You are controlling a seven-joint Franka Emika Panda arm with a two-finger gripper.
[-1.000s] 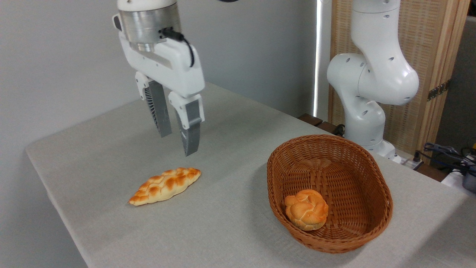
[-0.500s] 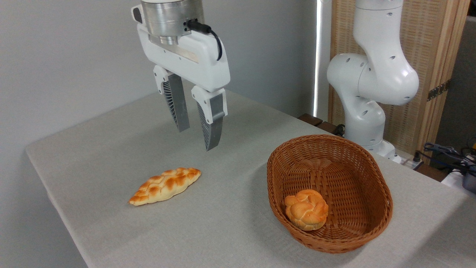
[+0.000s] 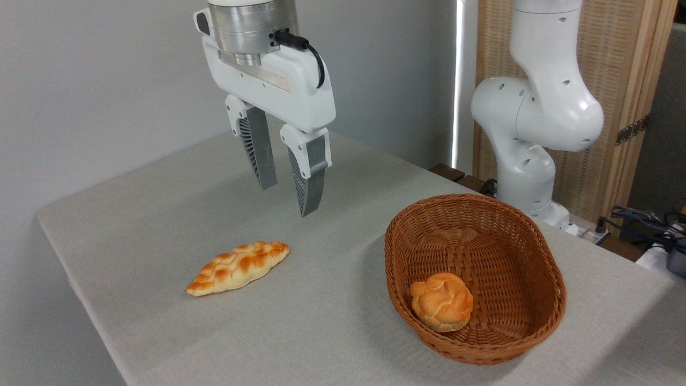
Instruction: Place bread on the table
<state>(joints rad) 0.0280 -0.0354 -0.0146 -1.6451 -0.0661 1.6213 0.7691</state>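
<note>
End effector [image 3: 289, 199] sits slightly right of and a touch higher than half a second ago, and clearly right of and above its spot a second ago, when it hung nearly over the right tip of the bread [image 3: 238, 267]; bread itself hasn't shifted across the three frames; same for the basket [image 3: 536, 321] and the bun [image 3: 441, 302] in it.

End effector now: fingers [image 3: 310, 179] spread with a plain gap between them; nothing held, nothing touched; tips point down and hang in the air above the bench [image 3: 161, 203], up and to the right of the bread, between bread and basket in picture terms; black cable plugged into the metal wrist collar above.

Bread: long braided loaf, lying flat on the bare bench surface, left-centre; runs diagonally, left tip nearer the camera, right tip farther back; well apart from the basket and clear of the fingers.

Basket: brown oval wicker, on the right half of the bench; round knotted bun rests inside against the near-left wall; rest of the basket floor bare.

White arm base [image 3: 530, 134] stands behind the basket at the far bench edge; cables [image 3: 643, 220] at the right edge.
</note>
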